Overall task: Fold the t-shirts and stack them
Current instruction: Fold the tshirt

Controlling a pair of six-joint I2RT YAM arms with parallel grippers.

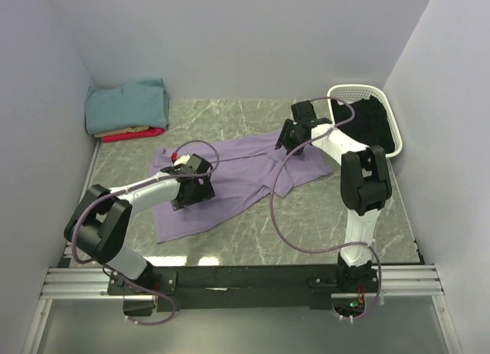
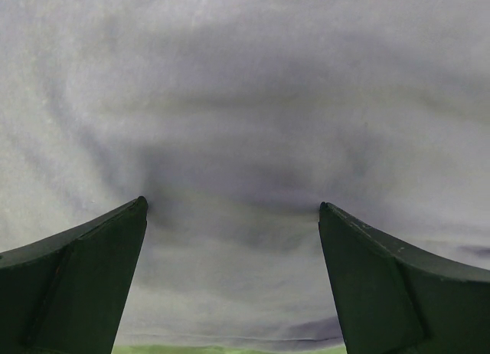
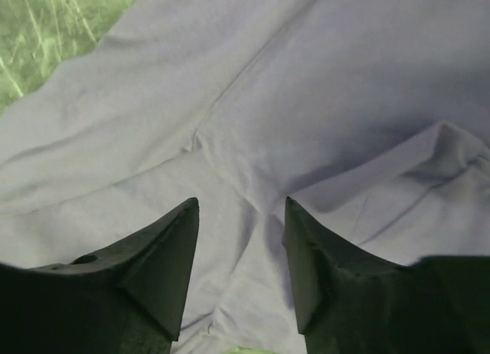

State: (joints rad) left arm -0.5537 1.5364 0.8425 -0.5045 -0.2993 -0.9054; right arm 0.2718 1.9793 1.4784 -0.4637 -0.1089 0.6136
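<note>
The lavender t-shirt (image 1: 245, 178) lay spread in the middle of the table (image 1: 230, 124), a soft, thin, matte cloth set at a slant, with its hem end towards 7 o'clock and a rumpled, bunched end towards 2 o'clock. Long shallow wrinkles and a raised seam ran across it in the right wrist view. In the left wrist view it sagged in broad, smooth folds. The table top was hard and slightly glossy, with a grey-green marble pattern.

At 10 o'clock, in the far corner, sat a pile of folded shirts: a thick teal t-shirt (image 1: 126, 105) on top, a thin band of tan t-shirt (image 1: 122, 130) under it and a red t-shirt (image 1: 134, 136) at the bottom. At 2 o'clock a white perforated plastic basket (image 1: 356, 89) with rounded corners held dark cloth (image 1: 371, 124).

The left arm reached from 7 o'clock low over the shirt's near half. The left gripper (image 1: 191, 191) pointed down at the cloth, and its dark wedge-shaped fingers (image 2: 84, 277) were spread wide with nothing between them but the cloth below. The right arm stood with a raised elbow at 3 o'clock and bent inward. The right gripper (image 1: 293, 133) hung over the bunched end, and its fingers (image 3: 153, 270) were parted by a narrower gap above a crease without pinching it. A thin purple cable (image 1: 276, 216) looped from that arm across the shirt.
</note>
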